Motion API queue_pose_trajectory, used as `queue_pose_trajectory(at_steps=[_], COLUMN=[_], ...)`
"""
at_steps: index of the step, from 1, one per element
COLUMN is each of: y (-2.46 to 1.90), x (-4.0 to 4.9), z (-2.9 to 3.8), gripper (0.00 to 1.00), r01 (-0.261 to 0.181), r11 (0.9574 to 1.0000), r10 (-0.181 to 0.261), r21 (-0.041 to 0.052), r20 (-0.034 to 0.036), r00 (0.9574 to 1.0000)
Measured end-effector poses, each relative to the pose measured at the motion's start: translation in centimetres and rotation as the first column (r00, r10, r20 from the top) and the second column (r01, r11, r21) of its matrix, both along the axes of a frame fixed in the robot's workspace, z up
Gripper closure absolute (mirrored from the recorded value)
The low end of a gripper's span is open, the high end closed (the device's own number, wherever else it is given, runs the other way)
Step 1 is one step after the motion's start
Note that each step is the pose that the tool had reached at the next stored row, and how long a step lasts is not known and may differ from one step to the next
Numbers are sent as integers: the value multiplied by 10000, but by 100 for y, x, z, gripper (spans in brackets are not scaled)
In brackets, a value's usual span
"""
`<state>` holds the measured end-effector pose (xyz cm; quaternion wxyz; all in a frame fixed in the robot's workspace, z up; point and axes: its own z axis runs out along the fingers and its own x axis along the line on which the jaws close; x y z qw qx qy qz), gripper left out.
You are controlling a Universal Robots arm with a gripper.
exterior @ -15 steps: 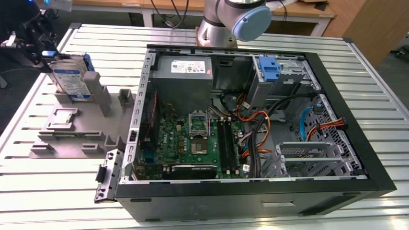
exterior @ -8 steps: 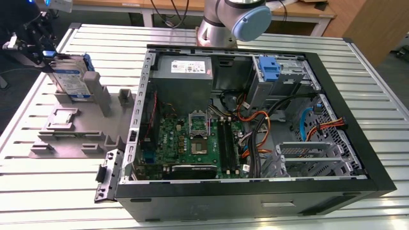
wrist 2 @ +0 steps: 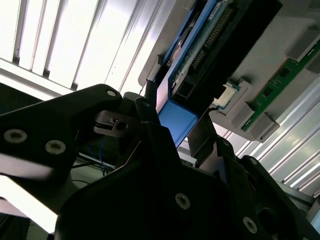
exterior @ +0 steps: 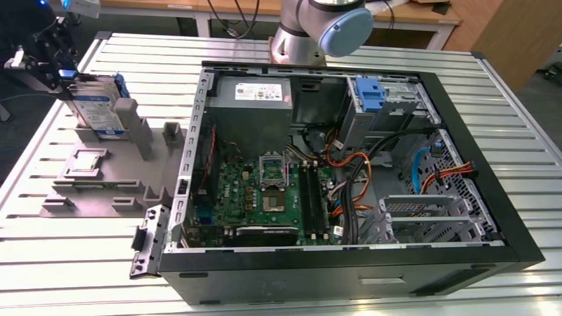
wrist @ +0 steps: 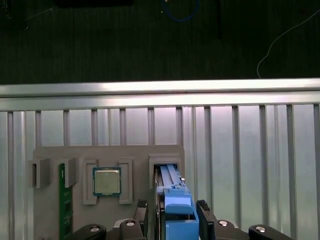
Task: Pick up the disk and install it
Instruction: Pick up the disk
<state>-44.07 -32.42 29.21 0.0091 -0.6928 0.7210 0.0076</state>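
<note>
The open case lies on the slatted table. Inside it are a grey power supply and a green motherboard. A grey fixture sits beside the case, toward the exterior view's left. The disk stands upright in the fixture, with the end effector at its upper end.

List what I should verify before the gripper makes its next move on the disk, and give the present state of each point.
1. Gripper centred on the disk: ok, it straddles the blue bracket end.
2. Gripper shut on the disk: not ok, a gap shows on each side in the first wrist view.
3. Disk upright in the grey holder: ok.
4. Processor beside the disk apart from the gripper: ok.
5. Drive bay in the case free: cannot tell.
</note>
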Motion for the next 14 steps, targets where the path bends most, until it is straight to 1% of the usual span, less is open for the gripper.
queue_pose_trajectory(at_steps=[4, 9, 14], y=[1, 28, 28], x=[1, 0, 1], z=[-12, -21, -27], gripper=[49, 49, 49], r01=[0, 0, 0], r11=[10000, 10000, 10000], r10=[0, 0, 0], r21=[-1, 0, -18], r20=[-3, 1, -1], r00=[10000, 10000, 10000])
